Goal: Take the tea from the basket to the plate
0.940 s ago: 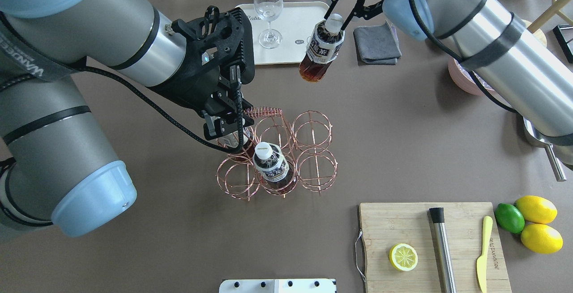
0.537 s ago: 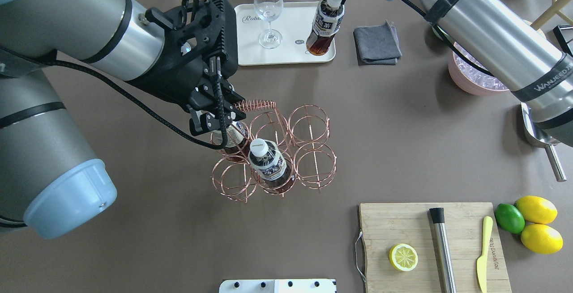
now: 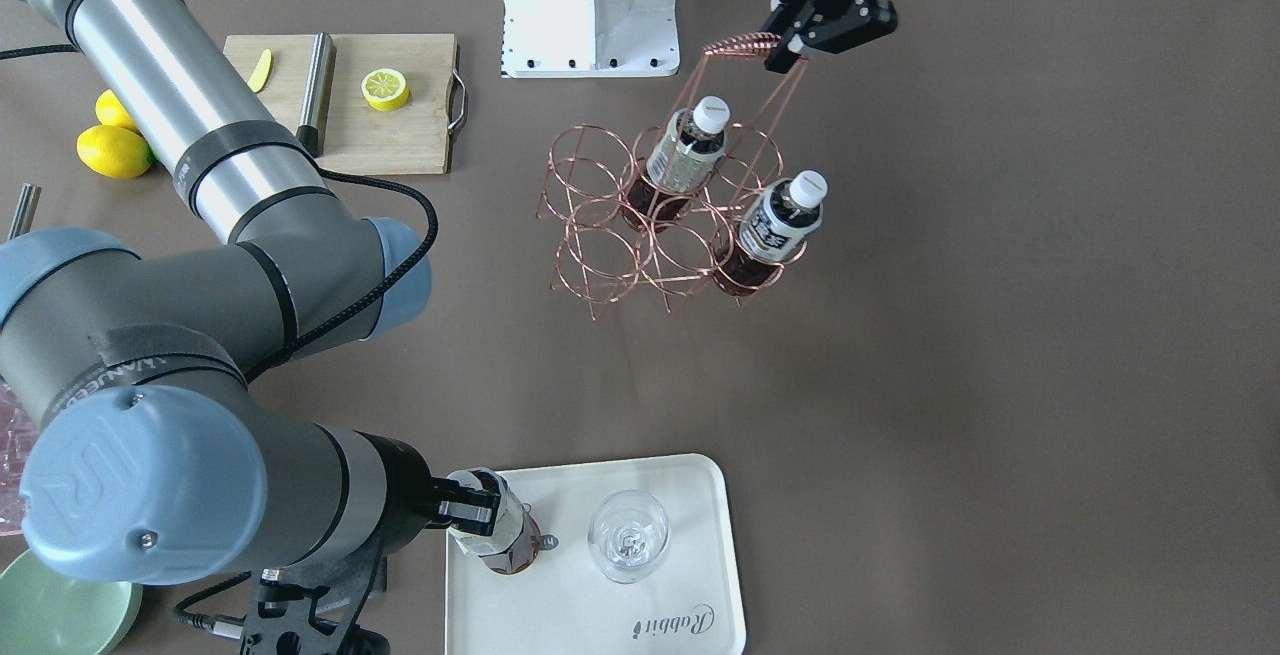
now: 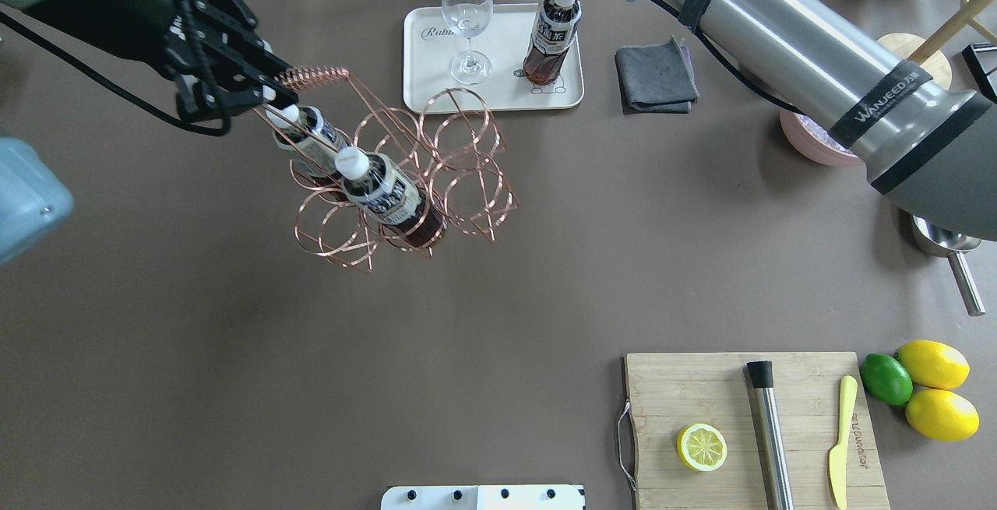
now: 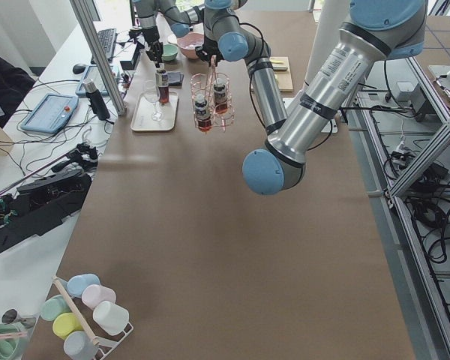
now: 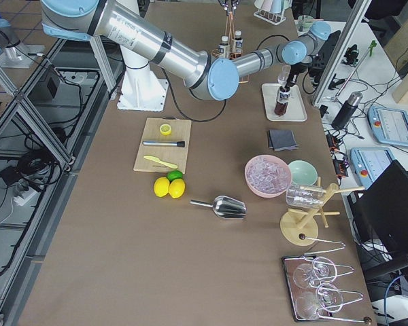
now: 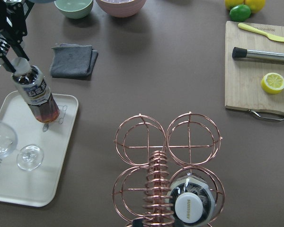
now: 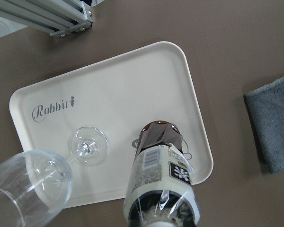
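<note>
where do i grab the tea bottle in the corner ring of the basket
By the neck just under its white cap, coming down from above. The tea bottle stands in the basket with wire rings wrapped round its body, so only the cap, shoulders and most of the label rise clear.

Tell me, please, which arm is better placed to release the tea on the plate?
Right: the right fingers clamp the tea over the plate; the left fingers hold the basket.
</note>
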{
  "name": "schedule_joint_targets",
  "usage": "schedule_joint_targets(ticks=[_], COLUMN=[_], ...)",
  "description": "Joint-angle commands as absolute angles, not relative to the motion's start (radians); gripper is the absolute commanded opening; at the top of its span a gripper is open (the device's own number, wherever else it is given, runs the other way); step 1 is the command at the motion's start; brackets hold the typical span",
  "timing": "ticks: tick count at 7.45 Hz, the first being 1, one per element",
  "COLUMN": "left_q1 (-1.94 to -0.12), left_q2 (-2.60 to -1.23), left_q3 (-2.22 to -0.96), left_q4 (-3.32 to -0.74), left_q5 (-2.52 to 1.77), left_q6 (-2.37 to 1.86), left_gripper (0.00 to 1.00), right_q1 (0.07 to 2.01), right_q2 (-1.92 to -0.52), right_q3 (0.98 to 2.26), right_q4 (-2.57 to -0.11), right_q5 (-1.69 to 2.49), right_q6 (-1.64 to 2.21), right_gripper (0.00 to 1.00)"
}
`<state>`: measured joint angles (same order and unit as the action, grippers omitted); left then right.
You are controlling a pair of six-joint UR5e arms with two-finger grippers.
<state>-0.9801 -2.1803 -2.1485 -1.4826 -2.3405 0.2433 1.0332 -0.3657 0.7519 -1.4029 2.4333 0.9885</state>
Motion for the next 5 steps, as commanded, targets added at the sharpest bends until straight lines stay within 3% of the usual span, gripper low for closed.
schedule_joint_targets(ticks=[1,2,5], left_q1=[-1.162,-1.219,-1.377], left_q2=[-2.045,-2.013,-1.950], left_q3=[-2.137,-2.102,-1.965], left_q4=[-1.482,-1.482,-1.480], left_q5=[-2.414,-2.418,-2.451], left_q6=[0.438,0.537,0.841], left_gripper=[0.00,0.00,0.00], right_q1=[1.020,1.017,1.025], right_q2=[-0.336,-0.321,-0.299], right_q3=[0.698,0.680,0.736], right_q4=[-1.391,-1.391,-1.414], right_q5=[2.385,2.385,2.390], right_q6=[0.921,0.919,0.917], right_gripper=[0.00,0.99,1.00])
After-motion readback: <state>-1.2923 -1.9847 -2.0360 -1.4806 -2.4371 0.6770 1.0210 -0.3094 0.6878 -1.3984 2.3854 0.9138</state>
